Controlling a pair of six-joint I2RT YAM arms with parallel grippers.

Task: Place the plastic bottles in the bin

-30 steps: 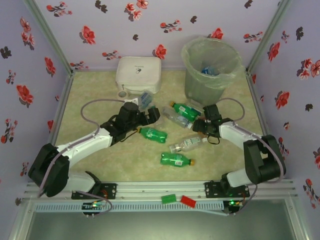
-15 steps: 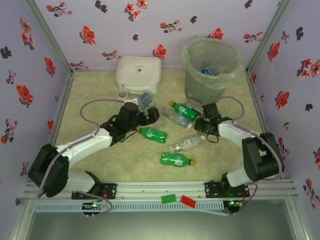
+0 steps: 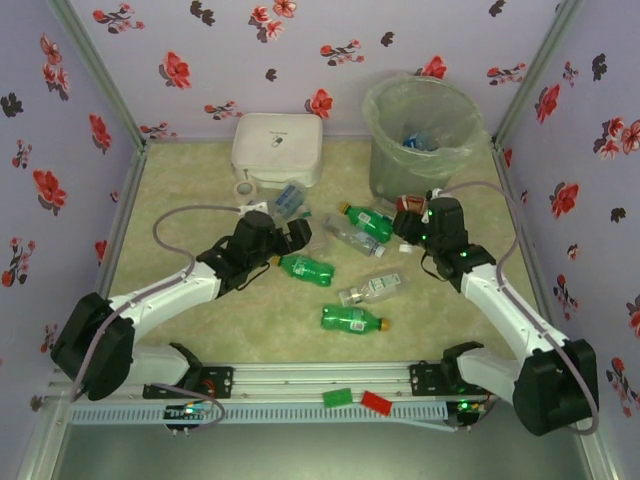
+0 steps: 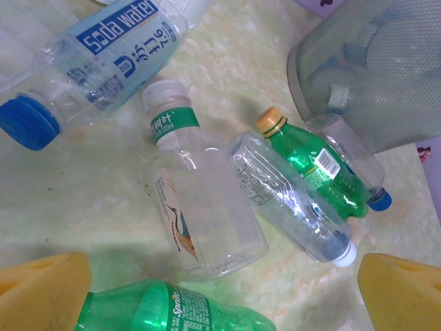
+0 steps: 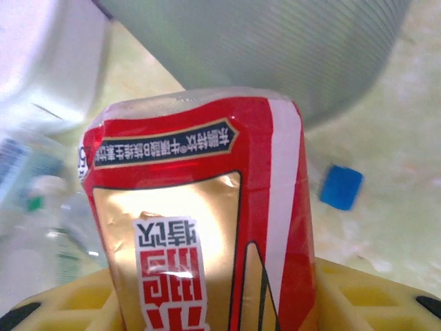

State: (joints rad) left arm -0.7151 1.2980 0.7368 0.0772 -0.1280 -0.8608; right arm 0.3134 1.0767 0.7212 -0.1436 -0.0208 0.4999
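Plastic bottles (image 3: 352, 319) — several lie loose mid-table, and some seem to be inside the bin (image 3: 398, 175) already. Right gripper (image 3: 411, 214) has closed on a red-and-gold labelled bottle (image 5: 207, 207) and risen from the table to just beside the bin wall — drop-in likely next. Left gripper (image 3: 296, 236) stays wide above a green bottle (image 3: 305, 268). Pale marbled table (image 3: 180, 190), floral walls (image 3: 150, 50).

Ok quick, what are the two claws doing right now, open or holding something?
Left gripper: open, holding nothing.
Right gripper: closed on a red-and-gold labelled bottle.
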